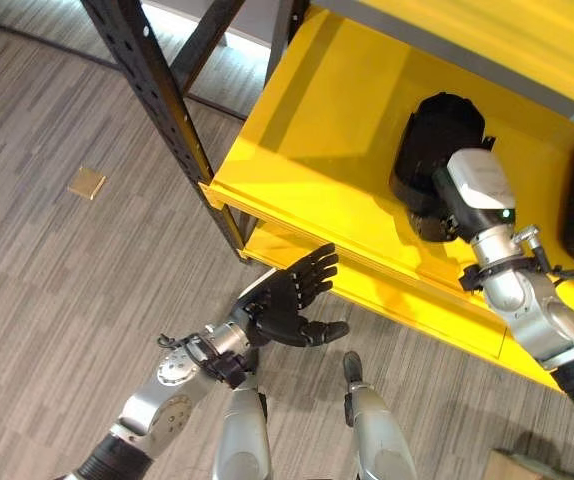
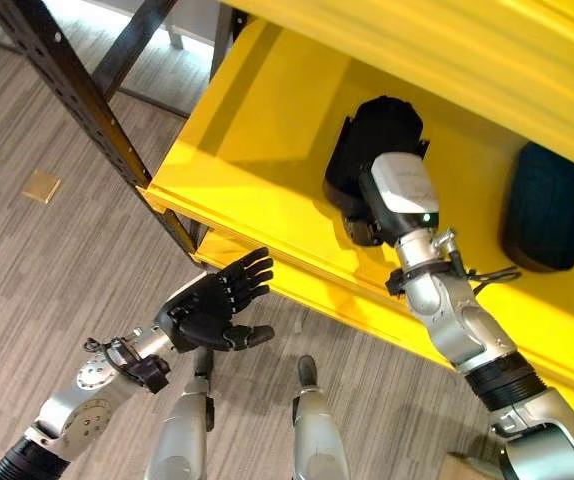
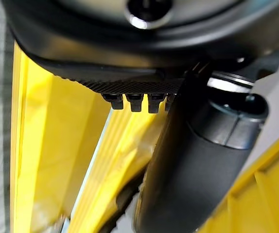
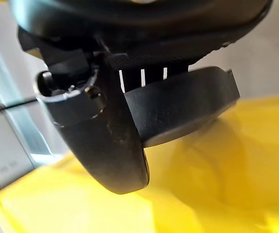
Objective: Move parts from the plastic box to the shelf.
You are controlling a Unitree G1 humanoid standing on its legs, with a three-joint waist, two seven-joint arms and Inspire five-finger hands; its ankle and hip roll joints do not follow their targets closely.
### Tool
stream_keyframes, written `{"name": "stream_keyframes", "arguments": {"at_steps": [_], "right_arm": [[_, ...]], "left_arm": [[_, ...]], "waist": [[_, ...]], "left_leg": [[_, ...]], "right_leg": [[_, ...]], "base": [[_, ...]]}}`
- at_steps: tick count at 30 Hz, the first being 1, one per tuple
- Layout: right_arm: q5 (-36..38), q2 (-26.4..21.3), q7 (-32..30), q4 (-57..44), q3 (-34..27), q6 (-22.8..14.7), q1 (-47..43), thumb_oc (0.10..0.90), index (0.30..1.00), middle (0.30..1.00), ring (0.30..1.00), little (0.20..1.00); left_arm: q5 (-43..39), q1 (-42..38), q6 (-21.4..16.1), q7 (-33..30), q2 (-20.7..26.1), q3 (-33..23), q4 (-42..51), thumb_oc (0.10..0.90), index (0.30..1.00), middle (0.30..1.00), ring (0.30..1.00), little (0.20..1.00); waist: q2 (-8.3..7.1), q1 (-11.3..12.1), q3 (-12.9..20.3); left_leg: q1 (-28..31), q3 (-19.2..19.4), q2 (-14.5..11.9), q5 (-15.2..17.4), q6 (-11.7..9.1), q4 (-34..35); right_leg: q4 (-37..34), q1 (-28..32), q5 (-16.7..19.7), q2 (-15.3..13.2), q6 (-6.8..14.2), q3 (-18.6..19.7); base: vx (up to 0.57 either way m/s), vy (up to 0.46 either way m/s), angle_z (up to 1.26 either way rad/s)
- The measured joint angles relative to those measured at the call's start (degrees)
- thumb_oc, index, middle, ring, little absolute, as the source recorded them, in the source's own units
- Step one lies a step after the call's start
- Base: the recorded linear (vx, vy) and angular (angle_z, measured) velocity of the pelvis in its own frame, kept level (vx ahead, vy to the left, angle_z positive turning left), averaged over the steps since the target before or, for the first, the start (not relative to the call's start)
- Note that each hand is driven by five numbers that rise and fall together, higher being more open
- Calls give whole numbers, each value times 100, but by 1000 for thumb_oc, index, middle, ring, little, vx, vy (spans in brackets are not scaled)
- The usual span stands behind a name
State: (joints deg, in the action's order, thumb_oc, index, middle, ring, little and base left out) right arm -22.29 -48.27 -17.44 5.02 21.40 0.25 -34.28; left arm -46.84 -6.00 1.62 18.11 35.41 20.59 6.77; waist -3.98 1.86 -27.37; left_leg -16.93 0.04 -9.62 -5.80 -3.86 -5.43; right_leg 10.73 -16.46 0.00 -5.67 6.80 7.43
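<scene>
Nearest the robot, the left hand (image 1: 292, 300) hangs over the grey striped floor (image 1: 57, 290), just in front of the lower lip of the yellow shelf (image 1: 297, 140). Its fingers are straight and fanned toward the shelf, the thumb stuck out to the side, and it holds nothing; its own wrist view shows the fingertips in a row with yellow shelf edges beyond them.

A small tan square (image 1: 87, 182) lies flat on the floor, well apart from the hand, out to the robot's left. A dark perforated upright (image 1: 157, 110) of the shelf frame rises between that square and the yellow boards.

Further in, the right arm reaches onto the shelf board. The right hand (image 4: 105, 141) is at a black part (image 2: 377, 140) that is held above the yellow surface near the middle of the board. In the head views the wrist housing covers the fingers; in the right wrist view the thumb and the finger row lie close against the part's dark curved body, which is held clear of the yellow board, so the hand looks closed around it.

Farthest along the same board, to the robot's right, a second dark part (image 2: 539, 205) lies by itself, well apart from the first.
</scene>
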Motion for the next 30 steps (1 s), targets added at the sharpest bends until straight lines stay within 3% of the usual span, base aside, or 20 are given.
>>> {"name": "stream_keyframes", "arguments": {"at_steps": [2,6,8,13,17,24,30], "right_arm": [[2,-50,20,165,64,-72,-423,400,300,300,300,300],[-1,-467,94,266,185,-21,-469,400,300,300,300,300],[-2,-553,211,278,277,-15,-528,400,300,300,300,300],[0,-625,326,512,736,35,-947,400,300,300,300,300],[9,-624,324,699,744,78,-1212,400,300,300,300,300],[44,-624,321,1110,746,149,-1398,400,300,300,300,300],[44,-595,300,1114,744,452,-1407,400,300,300,300,300]], "left_arm": [[1,-7,113,6,-124,187,-80,900,1000,1000,1000,1000],[-1,-20,179,24,-312,201,-71,900,1000,1000,1000,1000],[-3,-8,165,-7,-300,34,-60,900,1000,1000,1000,1000],[-8,-163,54,-38,-290,-54,-60,900,1000,1000,1000,1000],[-14,-99,36,-35,-291,-33,-63,900,1000,1000,1000,1000],[-26,-16,-91,-32,-294,18,-67,900,1000,1000,1000,1000],[-29,-50,-186,-155,-291,90,-66,900,1000,1000,1000,1000]], "waist": [[39,-11,-10],[118,-58,-44],[158,-34,-49],[176,7,-53],[262,18,-102],[542,-7,-260],[566,-6,-272]], "left_leg": [[40,175,-104,-60,-48,100],[348,454,-110,-165,-252,370],[556,638,-140,-170,-259,536],[628,676,-208,-172,-267,598],[625,677,-194,-191,-298,655],[496,708,-123,-208,-301,673],[472,739,-117,-208,-300,676]], "right_leg": [[-407,86,335,17,-5,-35],[-802,328,576,-29,-3,-101],[-972,439,692,-73,-92,-526],[-1053,514,704,-9,-107,-656],[-1051,485,709,-23,-113,-664],[-947,277,713,-84,-112,-641],[-937,226,712,-96,-112,-614]], "base": [[-11,6,-52],[-3,-14,-26],[25,-100,-34],[3,-53,-5],[-37,35,1],[-48,64,-2],[-47,31,-2]]}}
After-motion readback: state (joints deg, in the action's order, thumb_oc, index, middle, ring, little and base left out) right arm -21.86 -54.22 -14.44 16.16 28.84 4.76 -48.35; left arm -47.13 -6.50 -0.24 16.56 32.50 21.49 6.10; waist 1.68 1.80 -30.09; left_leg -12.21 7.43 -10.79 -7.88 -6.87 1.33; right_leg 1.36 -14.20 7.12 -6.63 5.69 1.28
